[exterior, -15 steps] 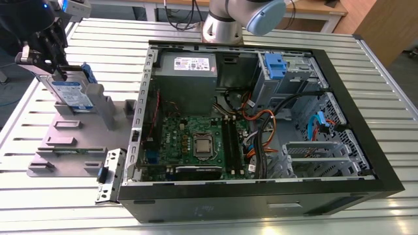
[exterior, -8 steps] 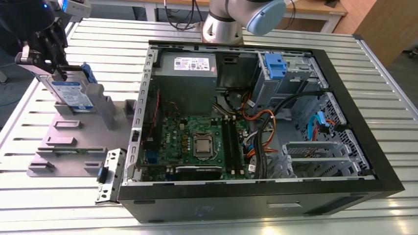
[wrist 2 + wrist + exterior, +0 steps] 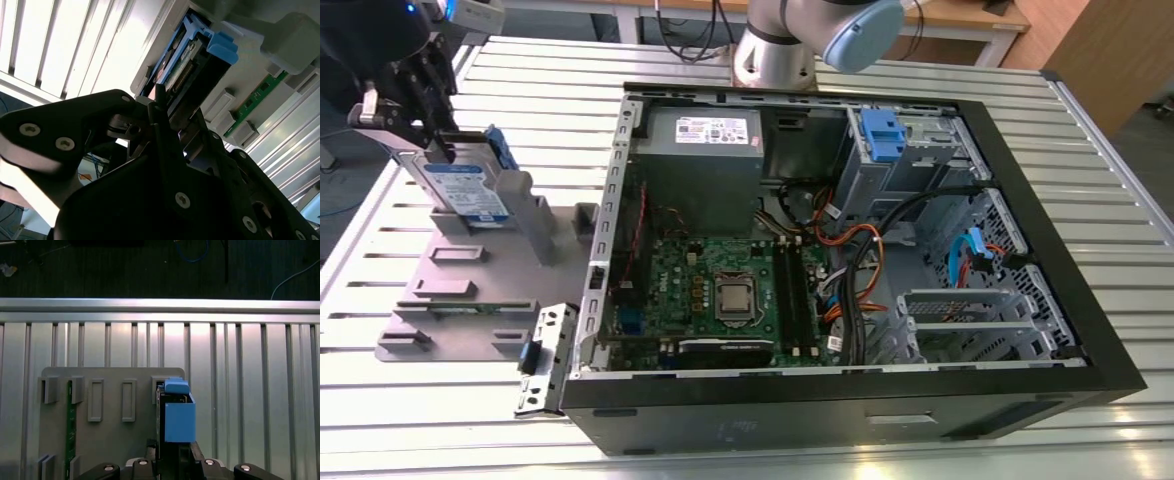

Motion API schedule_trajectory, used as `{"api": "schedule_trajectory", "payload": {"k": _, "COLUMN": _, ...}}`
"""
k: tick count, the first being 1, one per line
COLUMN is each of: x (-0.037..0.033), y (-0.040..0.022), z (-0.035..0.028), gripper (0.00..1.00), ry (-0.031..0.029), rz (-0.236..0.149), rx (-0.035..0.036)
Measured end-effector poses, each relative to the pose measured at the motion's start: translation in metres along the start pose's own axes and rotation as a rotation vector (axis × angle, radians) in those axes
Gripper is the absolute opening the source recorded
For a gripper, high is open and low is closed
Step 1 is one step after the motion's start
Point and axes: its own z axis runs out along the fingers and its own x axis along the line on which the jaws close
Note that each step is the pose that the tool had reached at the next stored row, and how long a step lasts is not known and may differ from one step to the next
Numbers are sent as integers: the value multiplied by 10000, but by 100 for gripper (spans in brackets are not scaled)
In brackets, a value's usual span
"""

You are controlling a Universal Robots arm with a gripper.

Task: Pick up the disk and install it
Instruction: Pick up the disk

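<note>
The disk is a silver drive with a blue-and-white label and a blue bracket. It stands on edge in a slot of the grey holder plate, at the exterior view's left. My black gripper comes down on its upper end, one finger on each flat face, shut on it. In the first wrist view the disk shows edge-on with its blue bracket, and the gripper flanks it closely. The second wrist view has the disk sitting in the holder beyond the gripper.
An open computer case lies at the exterior view's right, with a grey power supply and a drive cage with a blue tab. A green memory stick stands in the holder. A loose metal bracket lies beside the case.
</note>
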Motion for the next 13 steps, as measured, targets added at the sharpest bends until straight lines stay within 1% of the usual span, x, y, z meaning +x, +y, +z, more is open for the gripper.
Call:
{"api": "schedule_trajectory", "payload": {"k": 4, "x": 0, "y": 0, "z": -2, "gripper": 35, "ry": 2, "rz": 0, "rx": -3}}
{"api": "schedule_trajectory", "payload": {"k": 9, "x": 2, "y": 6, "z": -2, "gripper": 35, "ry": -13, "rz": -2, "rx": -4}}
{"api": "schedule_trajectory", "payload": {"k": 13, "x": 1, "y": 31, "z": 0, "gripper": 35, "ry": -16, "rz": 0, "rx": -3}}
